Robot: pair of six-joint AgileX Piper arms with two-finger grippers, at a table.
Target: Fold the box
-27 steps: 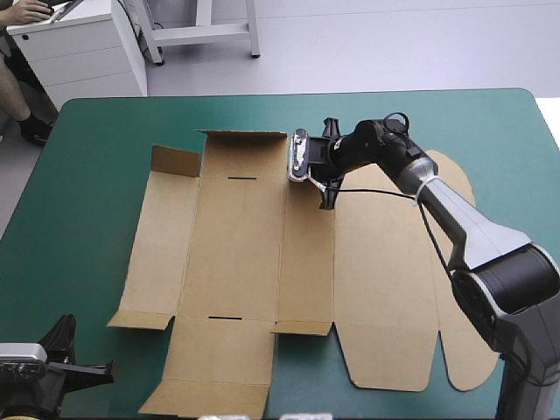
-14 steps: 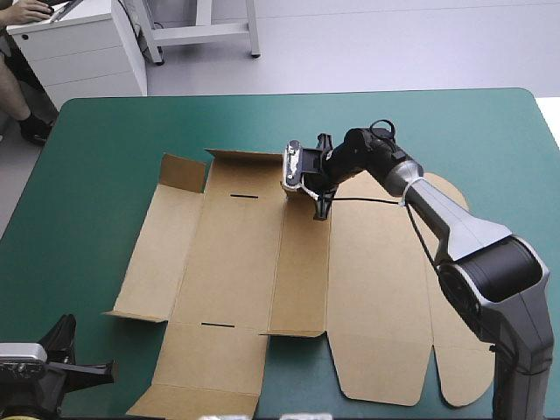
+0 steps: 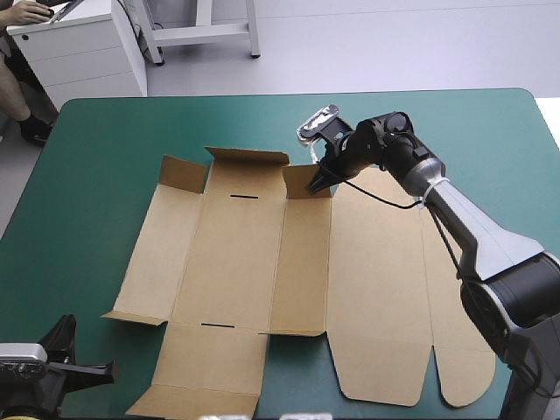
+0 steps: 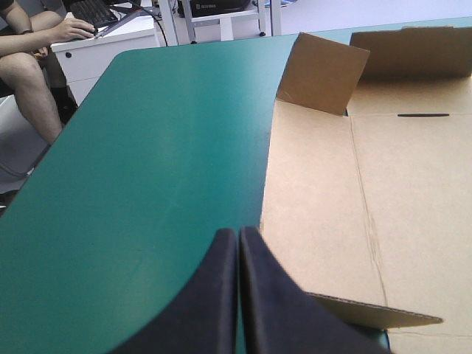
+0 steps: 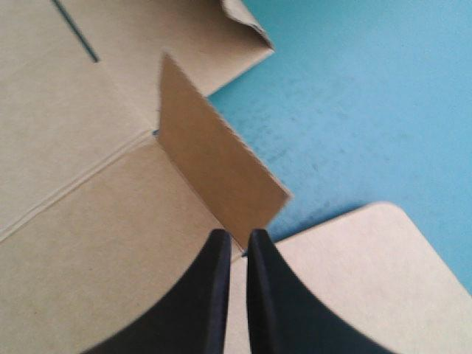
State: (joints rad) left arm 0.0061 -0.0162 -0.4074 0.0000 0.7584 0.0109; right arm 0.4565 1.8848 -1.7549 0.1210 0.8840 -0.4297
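The brown box [image 3: 262, 262] lies as a flat cut sheet across the middle of the teal-green table. A small flap [image 3: 304, 180] at the far end of its narrow panel stands up. My right gripper [image 3: 313, 187] reaches down to that flap from the far right. In the right wrist view the black fingers [image 5: 237, 234] are all but shut, with the near corner of the upright flap [image 5: 214, 169] between their tips. My left gripper [image 3: 109, 369] rests shut at the table's near left corner. Its tips [image 4: 237, 232] point along the box's left edge [image 4: 310, 206], apart from it.
Another corner flap [image 3: 182, 173] at the box's far left stands half raised, and the long far flap [image 3: 247, 157] is tilted up. Bare teal-green cover [image 3: 79, 219] lies left of the box. A white cabinet [image 3: 79, 48] stands beyond the far left corner.
The box slid a little toward the near edge earlier. My right gripper has turned and risen toward the far edge, and the small flap that lay under it now stands up. The left arm has not moved.
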